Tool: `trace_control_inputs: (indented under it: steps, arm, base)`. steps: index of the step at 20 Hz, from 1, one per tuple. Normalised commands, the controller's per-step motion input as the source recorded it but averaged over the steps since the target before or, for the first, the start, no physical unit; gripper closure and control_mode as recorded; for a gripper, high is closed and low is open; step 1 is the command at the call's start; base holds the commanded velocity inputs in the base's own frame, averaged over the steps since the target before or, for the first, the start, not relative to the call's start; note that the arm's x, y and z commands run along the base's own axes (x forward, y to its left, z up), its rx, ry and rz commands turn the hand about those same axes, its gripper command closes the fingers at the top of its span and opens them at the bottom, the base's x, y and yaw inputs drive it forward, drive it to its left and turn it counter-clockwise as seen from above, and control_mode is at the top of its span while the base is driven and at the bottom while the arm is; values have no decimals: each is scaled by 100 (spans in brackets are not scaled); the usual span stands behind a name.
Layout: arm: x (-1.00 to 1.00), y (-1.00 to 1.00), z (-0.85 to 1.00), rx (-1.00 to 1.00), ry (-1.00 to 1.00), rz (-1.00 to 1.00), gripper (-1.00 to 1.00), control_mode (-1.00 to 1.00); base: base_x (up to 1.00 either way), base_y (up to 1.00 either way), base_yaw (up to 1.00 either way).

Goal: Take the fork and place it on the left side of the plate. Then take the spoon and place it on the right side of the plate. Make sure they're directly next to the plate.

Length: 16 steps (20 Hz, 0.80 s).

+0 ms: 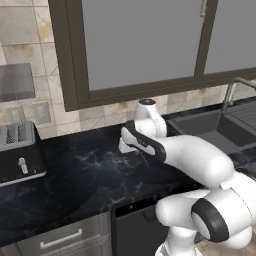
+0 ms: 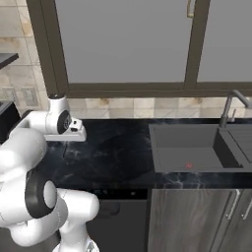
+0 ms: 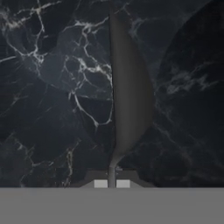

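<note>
The gripper (image 3: 112, 183) is squeezed tight on the thin neck of the dark grey metal spoon (image 3: 127, 96). The spoon sticks straight out from the gripper's tips, with its bowl turned on its edge. It hangs over the black marble desk (image 3: 43, 109).

Just past the spoon, on one side of the gripper, I see a big round dark shape (image 3: 192, 87) on the desk. It may be the plate, but I cannot tell for sure.

I think the job now is to put the spoon down beside the plate. To do it well, the gripper should hold on tight and come down slowly. The spoon should end up right by the plate's right rim, not on top of it. The gripper should let go only when the spoon lies on the desk.
</note>
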Motion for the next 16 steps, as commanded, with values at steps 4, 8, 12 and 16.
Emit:
trace_control_inputs:
  steps: [4, 8, 12, 16]
  arm:
    - [0, 0, 0, 0, 0, 0, 100, 100]
    - [0, 0, 0, 0, 0, 0, 100, 100]
    - [0, 0, 0, 0, 0, 0, 100, 100]
    - [0, 0, 0, 0, 0, 0, 100, 100]
  base:
    - [-91, 0, -10]
    - [-33, 0, -59]
    - [0, 28, -88]
    - [0, 33, -89]
